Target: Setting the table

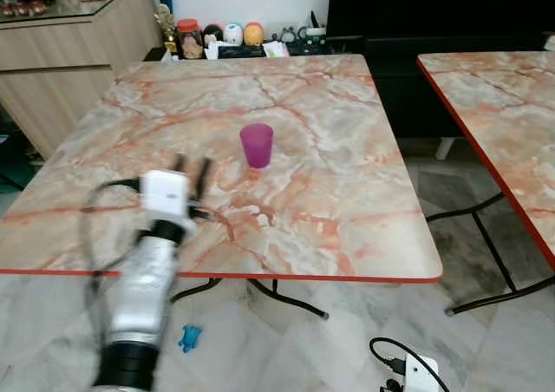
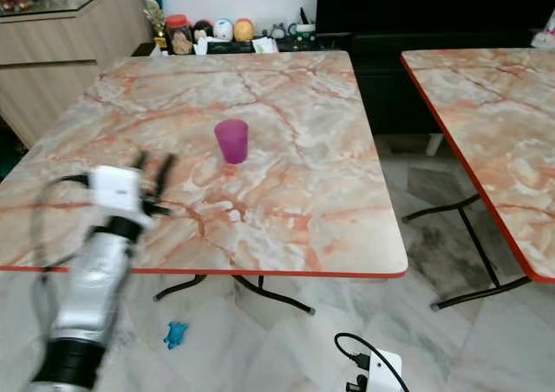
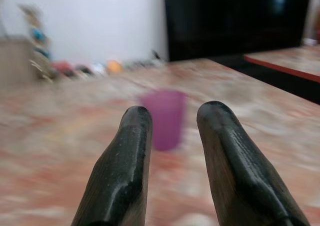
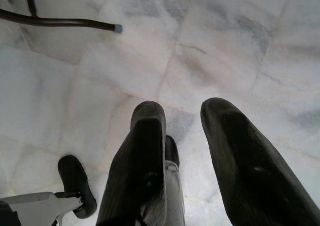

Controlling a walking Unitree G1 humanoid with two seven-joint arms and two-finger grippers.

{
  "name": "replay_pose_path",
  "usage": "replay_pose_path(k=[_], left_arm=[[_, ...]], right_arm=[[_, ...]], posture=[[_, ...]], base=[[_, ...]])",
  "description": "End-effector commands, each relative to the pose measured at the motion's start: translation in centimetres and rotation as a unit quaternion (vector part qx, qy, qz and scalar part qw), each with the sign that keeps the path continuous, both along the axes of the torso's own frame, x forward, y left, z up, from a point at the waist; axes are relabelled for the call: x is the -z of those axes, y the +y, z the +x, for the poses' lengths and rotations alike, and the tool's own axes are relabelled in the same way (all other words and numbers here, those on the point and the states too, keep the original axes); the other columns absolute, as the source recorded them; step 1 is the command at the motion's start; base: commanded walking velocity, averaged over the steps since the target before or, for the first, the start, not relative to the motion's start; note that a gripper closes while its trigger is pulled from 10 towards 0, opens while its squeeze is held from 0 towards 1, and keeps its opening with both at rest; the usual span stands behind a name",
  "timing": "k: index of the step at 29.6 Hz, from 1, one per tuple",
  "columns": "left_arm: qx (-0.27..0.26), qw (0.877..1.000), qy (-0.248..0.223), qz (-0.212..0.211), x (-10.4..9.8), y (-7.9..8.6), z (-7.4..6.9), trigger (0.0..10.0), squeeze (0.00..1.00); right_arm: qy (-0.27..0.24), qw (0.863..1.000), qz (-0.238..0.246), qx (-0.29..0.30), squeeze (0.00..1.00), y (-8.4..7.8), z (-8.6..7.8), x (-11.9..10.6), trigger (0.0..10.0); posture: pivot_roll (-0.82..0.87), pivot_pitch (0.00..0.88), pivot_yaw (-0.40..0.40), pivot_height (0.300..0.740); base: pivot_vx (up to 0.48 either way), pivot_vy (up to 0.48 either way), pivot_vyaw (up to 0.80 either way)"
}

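A purple cup (image 1: pixel 257 144) stands upright near the middle of the pink marbled table (image 1: pixel 347 201). My left gripper (image 1: pixel 192 165) hovers over the table's near left part, a short way left of and nearer than the cup, blurred. In the left wrist view the left gripper (image 3: pixel 175 113) is open with nothing between its fingers (image 3: pixel 132 151), and the cup (image 3: pixel 165 118) stands ahead of them, apart. My right gripper (image 4: pixel 184 108) hangs open over the marble floor.
A second marbled table (image 1: pixel 512 123) stands to the right, with a gap of floor between. A wooden cabinet (image 1: pixel 69 45) is at the far left, and jars and ornaments (image 1: pixel 217 36) line the table's far edge. A blue toy (image 1: pixel 190 337) lies on the floor.
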State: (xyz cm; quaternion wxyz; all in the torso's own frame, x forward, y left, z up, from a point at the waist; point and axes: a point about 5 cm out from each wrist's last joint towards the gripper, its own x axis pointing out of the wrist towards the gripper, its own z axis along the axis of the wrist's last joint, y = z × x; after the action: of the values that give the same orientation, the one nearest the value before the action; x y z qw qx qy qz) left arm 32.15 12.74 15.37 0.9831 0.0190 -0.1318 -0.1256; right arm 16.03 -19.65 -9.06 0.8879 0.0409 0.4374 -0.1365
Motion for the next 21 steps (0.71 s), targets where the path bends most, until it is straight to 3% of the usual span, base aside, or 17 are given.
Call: replay_pose_path(k=[1, 3, 7, 14, 21], left_arm=[[0.007, 1.000, 0.012, -0.007, -0.5, -0.1, 0.6, 10.0, 0.00], [0.024, 0.999, 0.027, -0.025, -0.4, -0.4, 0.9, 10.0, 0.00], [0.048, 0.999, 0.022, -0.012, -0.5, -0.6, 1.1, 10.0, 0.00], [0.037, 0.999, 0.014, -0.014, -1.3, -0.4, 1.4, 10.0, 0.00], [0.041, 0.999, 0.020, -0.025, -1.1, -0.7, 1.2, 10.0, 0.00]], right_arm=[[0.010, 1.000, 0.002, 0.001, 0.00, 0.2, -0.5, 0.2, 10.0], [0.013, 1.000, 0.001, 0.001, 0.00, 0.1, -0.6, 0.3, 10.0], [0.015, 1.000, -0.001, -0.003, 0.00, 0.0, -0.6, 0.3, 10.0], [0.016, 1.000, 0.000, -0.006, 0.00, 0.0, -0.5, 0.3, 10.0], [0.032, 0.999, 0.004, -0.012, 0.00, 0.1, -0.8, 0.5, 10.0]], posture=[[0.03, 0.000, 0.053, 0.740], [0.03, 0.000, 0.052, 0.740], [0.04, 0.000, 0.050, 0.740], [0.05, 0.000, 0.038, 0.740], [0.04, 0.000, 0.038, 0.740]], base=[[0.000, 0.000, 0.00], [0.000, 0.000, 0.00], [0.000, 0.000, 0.00], [0.000, 0.000, 0.00], [0.328, 0.000, -0.07]])
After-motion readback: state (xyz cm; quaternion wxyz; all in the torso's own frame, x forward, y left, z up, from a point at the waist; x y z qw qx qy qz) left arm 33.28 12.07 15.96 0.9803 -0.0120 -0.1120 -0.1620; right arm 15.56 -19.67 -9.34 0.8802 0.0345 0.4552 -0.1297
